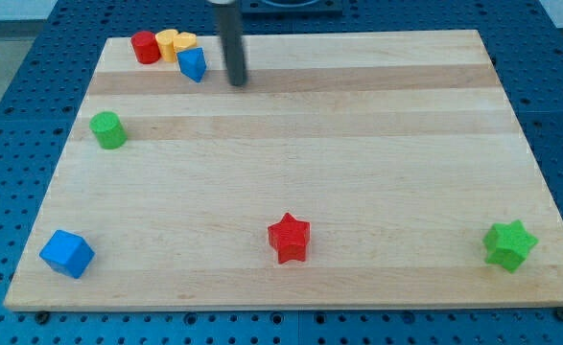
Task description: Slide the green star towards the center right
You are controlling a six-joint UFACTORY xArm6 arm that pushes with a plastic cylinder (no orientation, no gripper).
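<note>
Hovering my tip (238,80), touching nothing, beside blue block (193,64)

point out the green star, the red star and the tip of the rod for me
green star (509,244), camera view, middle of its top face
red star (289,236), camera view, middle of its top face
my tip (238,80), camera view, rod's very end

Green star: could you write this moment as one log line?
my tip: top, beside blue block | green star: bottom right, untouched | state: far apart
</note>
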